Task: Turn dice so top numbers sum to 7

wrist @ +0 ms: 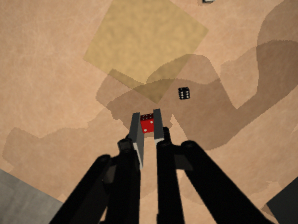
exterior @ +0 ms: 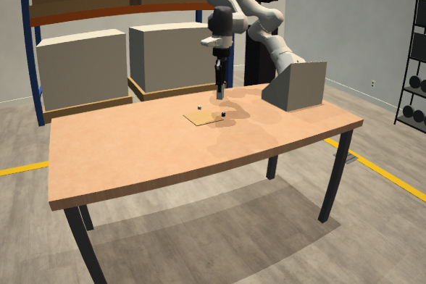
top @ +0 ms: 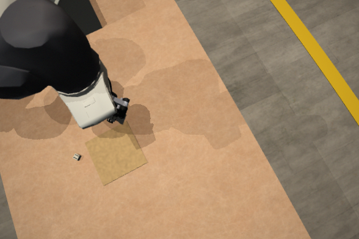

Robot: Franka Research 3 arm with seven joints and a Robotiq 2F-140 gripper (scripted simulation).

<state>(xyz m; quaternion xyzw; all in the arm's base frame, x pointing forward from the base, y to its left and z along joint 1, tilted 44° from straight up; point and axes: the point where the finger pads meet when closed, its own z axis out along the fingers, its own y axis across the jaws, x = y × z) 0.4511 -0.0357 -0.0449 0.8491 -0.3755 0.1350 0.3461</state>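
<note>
My gripper (top: 121,121) (exterior: 220,97) (wrist: 148,121) is shut on the red die (wrist: 147,125), held above the table beside the mat's near corner. The red die's brighter face shows two pips; a darker face shows several. The yellow mat (top: 117,160) (exterior: 203,118) (wrist: 145,42) lies flat with no die on it. The black die (exterior: 223,114) (wrist: 184,93) lies on the table just off the mat, seemingly six up; the arm hides it in the top view. The white die (top: 76,156) (exterior: 199,107) (wrist: 208,1) lies on the table off another side of the mat, its top number too small to be sure of.
The arm's grey mounting block (exterior: 306,87) stands on the table (top: 183,198) (exterior: 127,152) at the base end. The arm's shadow falls across the table and over one corner of the mat. Shelving and large boxes stand beyond the table.
</note>
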